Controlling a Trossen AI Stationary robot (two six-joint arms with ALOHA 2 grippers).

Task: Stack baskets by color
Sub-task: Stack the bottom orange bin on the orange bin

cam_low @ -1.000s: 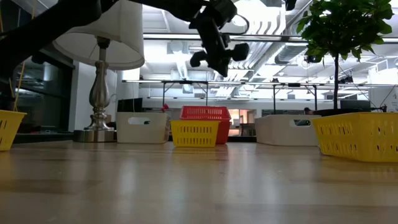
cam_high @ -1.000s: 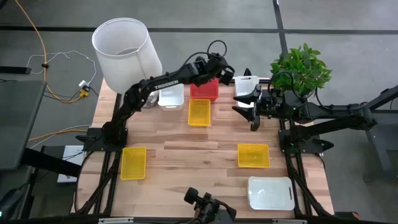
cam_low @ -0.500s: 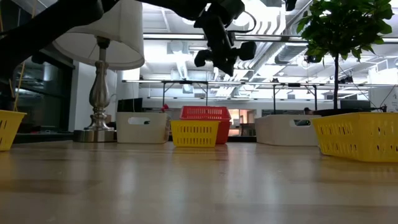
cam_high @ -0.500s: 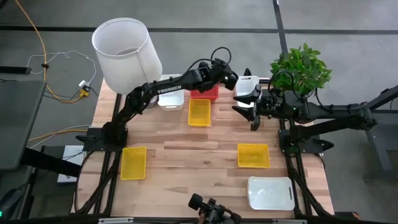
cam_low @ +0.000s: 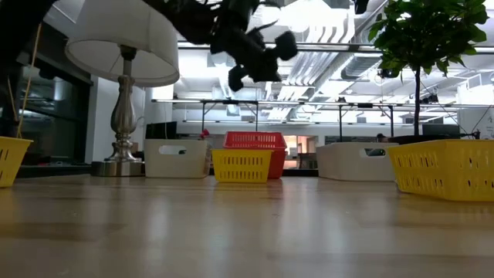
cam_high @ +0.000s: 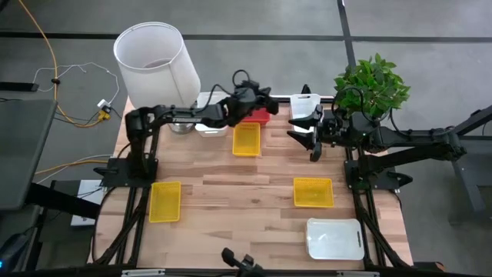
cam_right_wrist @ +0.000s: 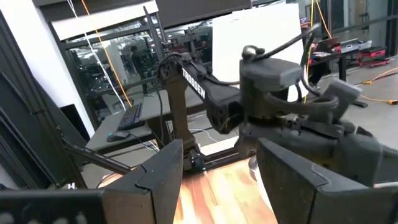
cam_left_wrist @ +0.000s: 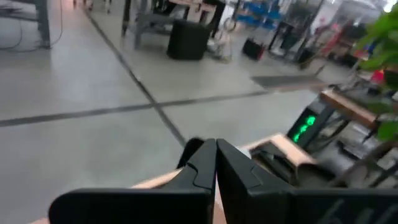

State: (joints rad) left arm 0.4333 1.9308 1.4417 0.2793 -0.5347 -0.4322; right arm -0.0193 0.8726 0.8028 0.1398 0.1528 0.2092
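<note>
At the far edge stand a red basket (cam_high: pixel 261 117), a yellow basket (cam_high: pixel 246 139) just in front of it and a white basket (cam_high: pixel 212 125), partly under my left arm. Another white basket (cam_high: pixel 305 103) stands at the far right. Nearer lie two yellow baskets (cam_high: pixel 165 201) (cam_high: pixel 314 192) and a white one (cam_high: pixel 334 238). My left gripper (cam_high: pixel 267 100) hangs shut and empty, well above the red basket (cam_low: pixel 255 140). My right gripper (cam_high: pixel 294 128) waits open, clear of the table, to the right of the yellow basket.
A lamp with a large white shade (cam_high: pixel 154 65) stands at the far left corner, its base (cam_low: pixel 121 166) beside the white basket. A potted plant (cam_high: pixel 373 81) stands at the far right corner. Bare wood lies in the table's middle (cam_high: pixel 231 188).
My left arm has folded back, its elbow high over the table's far left. Its gripper has tipped up from a downward slant to nearly level and moved a little toward the table's near edge. It stays shut above the red basket. No basket has moved.
</note>
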